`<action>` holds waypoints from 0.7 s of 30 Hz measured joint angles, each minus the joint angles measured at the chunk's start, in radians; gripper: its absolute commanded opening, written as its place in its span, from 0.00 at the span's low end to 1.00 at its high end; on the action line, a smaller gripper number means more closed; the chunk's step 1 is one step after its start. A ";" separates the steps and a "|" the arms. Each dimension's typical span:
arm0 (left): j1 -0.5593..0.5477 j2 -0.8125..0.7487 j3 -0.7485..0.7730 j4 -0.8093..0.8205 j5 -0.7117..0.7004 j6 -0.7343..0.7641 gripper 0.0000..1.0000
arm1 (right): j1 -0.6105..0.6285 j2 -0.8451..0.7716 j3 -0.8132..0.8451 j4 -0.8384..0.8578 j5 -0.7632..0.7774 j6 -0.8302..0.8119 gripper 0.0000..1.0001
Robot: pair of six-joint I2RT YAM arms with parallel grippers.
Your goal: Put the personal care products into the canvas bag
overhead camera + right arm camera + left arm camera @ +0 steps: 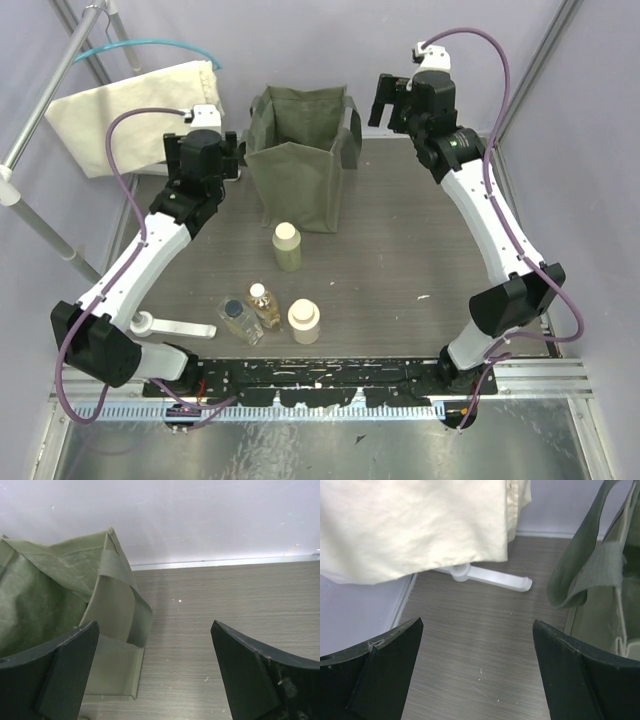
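In the top view, the cream cloth bag hangs at the far left and has no part in the job. At its 4 o'clock is the left gripper. The left wrist view shows this gripper with its fingers spread wide and only bare surface between them.

The four products stand near the arm bases. The clear dark-capped bottle is leftmost, and the amber bottle with white cap is just beside it at its 2 o'clock. The olive-yellow bottle with cream cap stands apart at 12 o'clock of the group, nearest the bag. The squat cream bottle is at 3 o'clock of the amber one. All four appear upright, with their long axes vertical, so I judge that a grasp would come from above.

The canvas bag stands open at the far middle, at 3 o'clock of the left gripper, and its handle shows in that wrist view.

The right gripper is at the bag's 2 o'clock, raised, also with its fingers apart and nothing held. The bag's corner is on its left.

The olive-yellow bottle lies at 5 o'clock of the left gripper and 7 o'clock of the right. The left gripper looks nearer to it.

No brand, label or writing can be read on any item.
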 measured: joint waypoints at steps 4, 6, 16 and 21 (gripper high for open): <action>0.000 -0.001 0.047 -0.004 -0.006 -0.006 0.98 | 0.003 0.058 0.108 -0.039 -0.023 0.027 1.00; 0.000 -0.006 0.058 -0.004 0.001 -0.018 0.98 | 0.011 0.101 0.174 -0.060 -0.043 0.036 1.00; 0.000 -0.021 0.079 -0.035 0.064 -0.094 0.98 | 0.073 0.356 0.465 -0.106 -0.143 -0.014 1.00; 0.000 -0.021 0.078 -0.042 0.081 -0.115 0.98 | 0.099 0.436 0.462 -0.019 -0.244 -0.073 1.00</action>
